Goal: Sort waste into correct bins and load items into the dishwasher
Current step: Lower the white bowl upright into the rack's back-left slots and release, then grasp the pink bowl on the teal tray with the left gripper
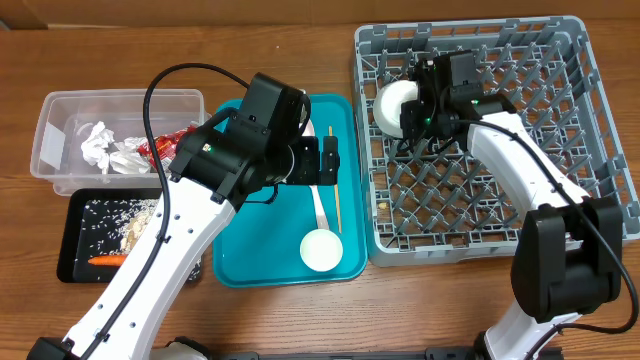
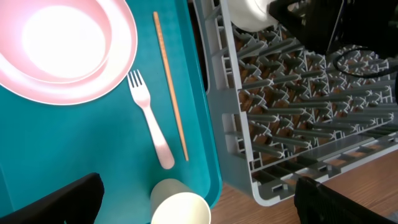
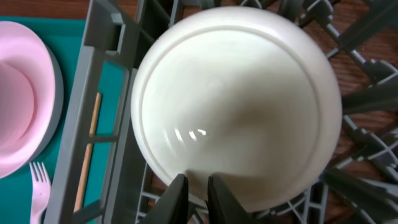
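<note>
My right gripper point(image 1: 415, 115) point(image 3: 198, 186) is nearly shut and empty, its fingertips at a white bowl point(image 1: 393, 105) point(image 3: 236, 106) that rests on its side at the back left of the grey dish rack point(image 1: 560, 120) point(image 2: 298, 112). My left gripper point(image 1: 325, 160) point(image 2: 199, 199) is open and empty, above the teal tray point(image 1: 235, 265). On that tray lie a pink plate point(image 2: 62, 43) point(image 3: 18, 106), a white fork point(image 1: 318, 200) point(image 2: 149, 118), a wooden chopstick point(image 1: 338, 205) point(image 2: 171, 87) and a small white cup point(image 1: 322, 250) point(image 2: 180, 208). My left arm hides the plate in the overhead view.
A clear tub point(image 1: 60, 110) at the far left holds crumpled napkins point(image 1: 100, 145) and a red wrapper point(image 1: 165, 145). In front of it a black tray point(image 1: 75, 240) holds rice scraps point(image 1: 120, 215) and a carrot point(image 1: 105, 261). The rack's wall stands close to the teal tray's right edge.
</note>
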`<state>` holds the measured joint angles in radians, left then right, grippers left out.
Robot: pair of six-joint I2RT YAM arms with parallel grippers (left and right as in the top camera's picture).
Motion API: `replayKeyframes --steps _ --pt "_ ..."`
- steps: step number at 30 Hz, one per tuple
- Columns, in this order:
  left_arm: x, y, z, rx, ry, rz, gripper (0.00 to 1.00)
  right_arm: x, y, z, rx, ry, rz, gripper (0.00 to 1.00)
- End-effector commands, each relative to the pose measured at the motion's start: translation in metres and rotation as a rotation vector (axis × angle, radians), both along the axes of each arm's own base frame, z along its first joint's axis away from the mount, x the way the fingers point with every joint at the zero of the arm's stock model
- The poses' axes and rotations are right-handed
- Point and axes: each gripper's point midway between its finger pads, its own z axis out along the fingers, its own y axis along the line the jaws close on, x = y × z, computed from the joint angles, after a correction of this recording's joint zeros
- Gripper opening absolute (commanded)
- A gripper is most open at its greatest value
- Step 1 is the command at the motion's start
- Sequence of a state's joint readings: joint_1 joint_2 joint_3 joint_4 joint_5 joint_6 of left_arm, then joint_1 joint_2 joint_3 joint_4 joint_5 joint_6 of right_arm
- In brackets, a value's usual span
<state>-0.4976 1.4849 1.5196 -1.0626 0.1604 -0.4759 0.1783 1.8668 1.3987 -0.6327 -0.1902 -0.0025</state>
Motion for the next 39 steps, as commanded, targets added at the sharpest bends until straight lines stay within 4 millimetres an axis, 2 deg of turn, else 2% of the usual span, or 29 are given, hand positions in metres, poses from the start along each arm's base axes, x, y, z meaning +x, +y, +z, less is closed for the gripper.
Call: replayKeyframes --steps 1,4,7,10,13,20,24,28,30,34,39 --pt "0.002 0.001 0.011 -0.003 -0.034 -0.001 1.00 0.010 -0.002 0.051 0.006 -0.100 -0.014 0.15" --pt "0.003 0.001 0.010 -0.002 -0.033 -0.001 1.00 0.007 -0.002 0.084 0.015 -0.145 -0.014 0.16" --pt "0.003 0.001 0.010 -0.003 -0.033 -0.001 1.00 -0.005 -0.005 0.116 0.023 -0.189 -0.014 0.17" --pt "0.003 0.001 0.010 -0.002 -0.032 -0.001 1.00 -0.020 -0.007 0.139 0.028 -0.216 -0.014 0.21" --pt "0.003 0.001 0.010 -0.003 -0.033 -0.001 1.00 -0.037 -0.010 0.152 0.027 -0.212 -0.014 0.29" --pt "0.003 0.001 0.010 0.000 -0.035 0.001 1.00 -0.058 -0.013 0.150 0.037 -0.140 -0.039 0.33" --pt "0.018 -0.002 0.020 -0.018 -0.107 0.014 1.00 -0.068 -0.015 0.142 0.026 -0.090 -0.040 0.35" --pt "0.039 0.027 0.014 0.132 -0.173 0.142 1.00 -0.076 -0.017 0.136 0.018 -0.050 -0.039 0.36" --pt "0.050 0.043 0.005 0.187 -0.171 0.220 1.00 -0.079 -0.017 0.134 0.015 -0.035 -0.040 0.37" --pt "0.064 0.058 -0.019 0.220 -0.108 0.280 1.00 -0.082 -0.018 0.133 0.012 -0.022 -0.040 0.38" --pt "0.082 0.080 -0.067 0.263 0.016 0.355 1.00 -0.085 -0.018 0.130 0.009 -0.007 -0.040 0.42"
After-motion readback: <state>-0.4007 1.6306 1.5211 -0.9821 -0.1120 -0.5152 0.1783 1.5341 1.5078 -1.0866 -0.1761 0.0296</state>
